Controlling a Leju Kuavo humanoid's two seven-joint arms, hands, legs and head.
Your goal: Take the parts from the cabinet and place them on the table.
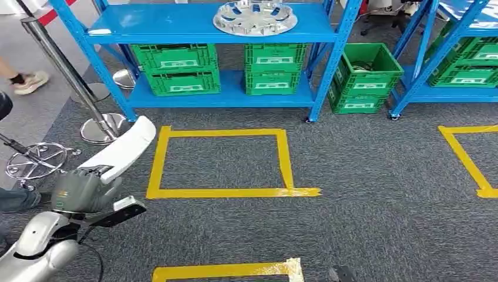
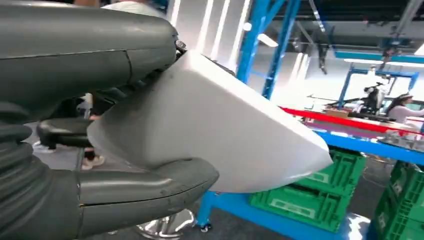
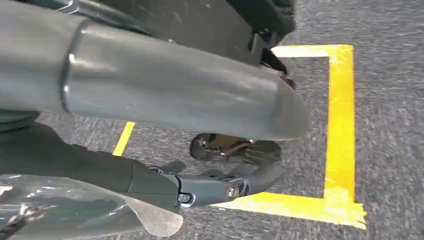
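L hand (image 1: 82, 191) grips a white curved plastic part (image 1: 123, 148), low at the left of the head view; the part sticks up and fwd from the hand, over grey carpet (image 1: 364, 176), well apart from the blue rack (image 1: 217, 26). In the left wrist view the thick thumb (image 2: 150, 187) sits under the white part (image 2: 215, 135) and the darker fingers (image 2: 90, 47) wrap over its other side, so it's clamped between them, fingers closed tight on it.

R hand (image 3: 165, 95): seen close up in the right wrist view, hanging over carpet w/ yellow tape. A thick grey digit runs across the frame and a darker finger (image 3: 220, 187) lies below it; nothing visible between them, but can't tell how far open it is.

Containers: rack's top shelf carries a silver wheel cover (image 1: 255, 17), lying flat. Lower shelf holds two stacks of green crates – left stack (image 1: 176, 67) and middle stack (image 1: 275, 67), two high each; contents not visible from this angle. On the floor just right of the rack, another green crate stack (image 1: 364, 79); the top one is open w/ some dark cable-like stuff inside, too small to ID. More green crates (image 1: 470, 61) on a second blue rack at far right.

Floor: yellow tape square (image 1: 220, 161) in front of the rack, more tape at right and bottom edges. Chrome stanchion (image 1: 64, 70) and stool base (image 1: 38, 161) at left; a person's shoe (image 1: 29, 82) at upper left.
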